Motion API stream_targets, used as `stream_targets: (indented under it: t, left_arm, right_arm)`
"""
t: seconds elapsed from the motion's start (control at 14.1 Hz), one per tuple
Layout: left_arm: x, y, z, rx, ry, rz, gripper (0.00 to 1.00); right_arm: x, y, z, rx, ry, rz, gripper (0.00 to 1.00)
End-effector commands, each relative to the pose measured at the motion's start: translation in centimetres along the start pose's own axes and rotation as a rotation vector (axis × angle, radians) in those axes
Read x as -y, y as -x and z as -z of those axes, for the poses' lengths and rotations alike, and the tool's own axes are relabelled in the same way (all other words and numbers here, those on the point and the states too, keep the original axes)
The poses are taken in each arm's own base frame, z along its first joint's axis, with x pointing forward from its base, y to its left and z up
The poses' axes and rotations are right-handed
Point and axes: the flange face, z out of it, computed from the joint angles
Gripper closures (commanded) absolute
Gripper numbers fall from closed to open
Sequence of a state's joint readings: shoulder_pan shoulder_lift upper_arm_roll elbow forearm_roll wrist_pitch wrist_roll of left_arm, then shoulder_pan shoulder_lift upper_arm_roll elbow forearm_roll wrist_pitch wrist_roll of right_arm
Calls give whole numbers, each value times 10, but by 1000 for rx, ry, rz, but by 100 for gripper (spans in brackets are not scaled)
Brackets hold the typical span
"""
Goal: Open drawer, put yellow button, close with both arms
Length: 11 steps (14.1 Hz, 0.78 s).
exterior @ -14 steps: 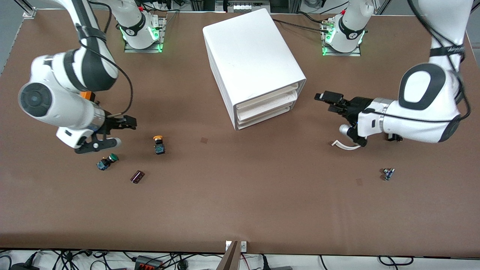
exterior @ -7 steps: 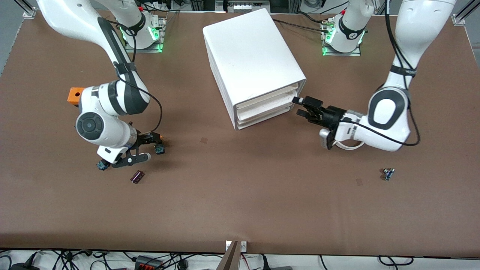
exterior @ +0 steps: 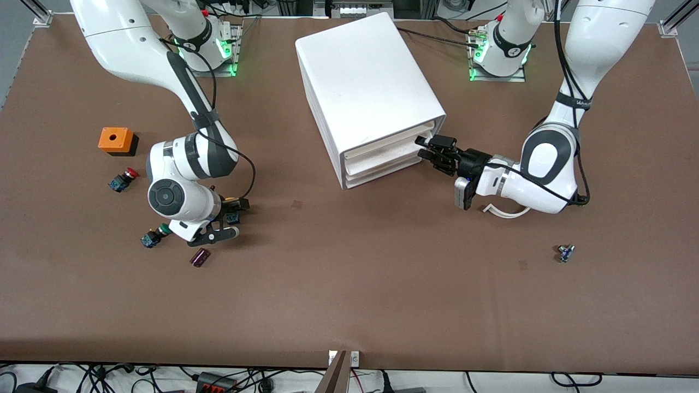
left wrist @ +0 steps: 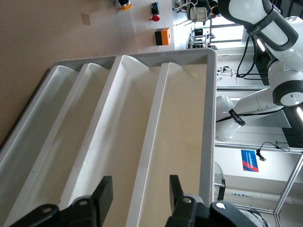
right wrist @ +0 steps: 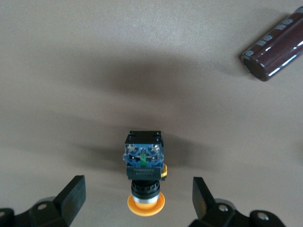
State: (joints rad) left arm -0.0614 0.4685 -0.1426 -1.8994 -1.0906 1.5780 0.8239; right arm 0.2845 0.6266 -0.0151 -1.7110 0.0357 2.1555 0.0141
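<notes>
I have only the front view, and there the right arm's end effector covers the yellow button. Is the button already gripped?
Observer: No. In the right wrist view the right end effector is open. The yellow button lies between its fingers, with bare table showing on both sides.
Operator: How does the button lie?
Observer: On its side, with the yellow cap toward the wrist and the blue-and-black body pointing away.
Operator: And at the other arm?
Observer: The left wrist view shows the left end effector open. Its fingers stand on either side of the drawer front lip and are not yet pinching it.
</notes>
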Motion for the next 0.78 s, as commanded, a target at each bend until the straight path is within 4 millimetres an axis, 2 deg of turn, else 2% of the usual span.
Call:
stream_targets:
  t: [0.0,0.21,0.28,0.43,0.5,0.57,0.64,0.71]
  left_arm:
    - [3,9,-23,-24,32,-36,45]
    - [18,25,-37,-37,62,-52,46]
    - [17,25,-42,-29,66,-59,51]
    - [15,25,-44,-25,71,-63,68]
    - [15,25,-45,-25,69,-63,76]
    - [15,25,-45,-25,69,-63,84]
    - [15,24,-44,-27,68,-64,92]
    - [14,24,-42,-29,67,-65,95]
  right_arm:
    - [3,-3,-20,1,-5,-13,0]
    - [4,-1,-37,28,-4,-12,0]
    - [4,0,-41,37,-3,-14,0]
    - [3,2,-45,51,-4,-16,0]
    - [2,3,-43,51,-5,-18,14]
    - [3,3,-41,53,-4,-16,43]
    - [2,4,-38,59,-6,-20,64]
    - [1,4,-36,57,-5,-20,77]
